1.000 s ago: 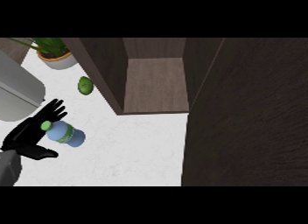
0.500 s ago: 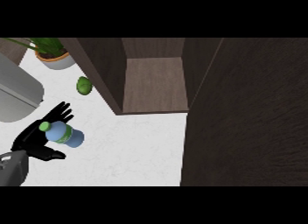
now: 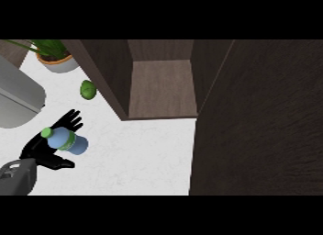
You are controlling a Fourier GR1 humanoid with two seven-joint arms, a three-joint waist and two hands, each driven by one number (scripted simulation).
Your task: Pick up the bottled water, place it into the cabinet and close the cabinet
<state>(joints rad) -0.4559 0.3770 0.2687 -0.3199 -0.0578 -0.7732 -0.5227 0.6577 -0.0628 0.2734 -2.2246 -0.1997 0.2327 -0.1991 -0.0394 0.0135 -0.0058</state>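
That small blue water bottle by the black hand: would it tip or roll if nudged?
Likely tippy: the bottled water seems to stand upright, narrow, with a small green cap. Once down, its round body would probably roll on the smooth white counter. It looks rigid enough to keep shape if the left hand closes on it.

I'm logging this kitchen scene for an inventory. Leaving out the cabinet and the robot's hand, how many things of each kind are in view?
Bottled water: 1
Potted plant: 1
Small green fruit: 1
Grey rounded object at the left edge: 1
Total: 4
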